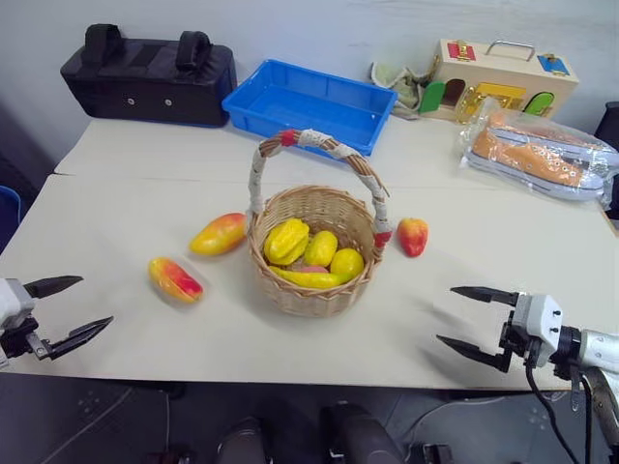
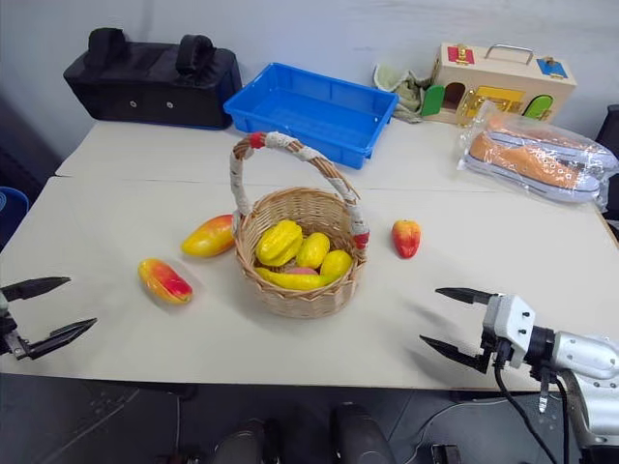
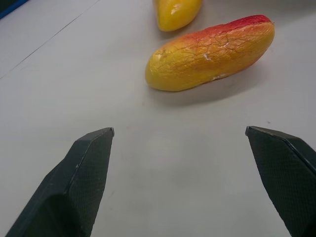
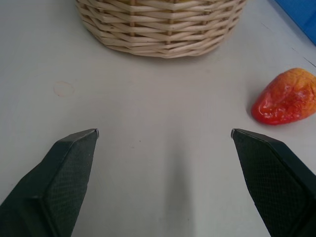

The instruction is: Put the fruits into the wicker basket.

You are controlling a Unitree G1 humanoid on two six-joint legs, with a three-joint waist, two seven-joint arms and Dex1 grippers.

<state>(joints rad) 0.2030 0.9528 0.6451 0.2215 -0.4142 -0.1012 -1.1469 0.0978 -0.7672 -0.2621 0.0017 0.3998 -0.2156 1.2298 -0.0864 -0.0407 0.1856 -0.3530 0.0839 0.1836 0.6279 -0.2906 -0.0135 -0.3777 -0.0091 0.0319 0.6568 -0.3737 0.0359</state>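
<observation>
Two black fingers (image 4: 69, 173) of the right end effector (image 4: 165, 133) spread wide above a pale surface (image 4: 163, 98); a wicker basket (image 4: 160, 27) ahead, a red-orange peach (image 4: 286, 98) beside it, apart.

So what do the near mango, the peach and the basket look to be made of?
Near mango: likely hard plastic or painted foam, a glossy skin with fine cracks in the paint. Peach: the same kind of toy, shiny with bright highlights on a slightly bumpy surface. Basket: woven wicker, matte tan strands crossing in rows; its handle is wound with white cloth and red bands.
</observation>
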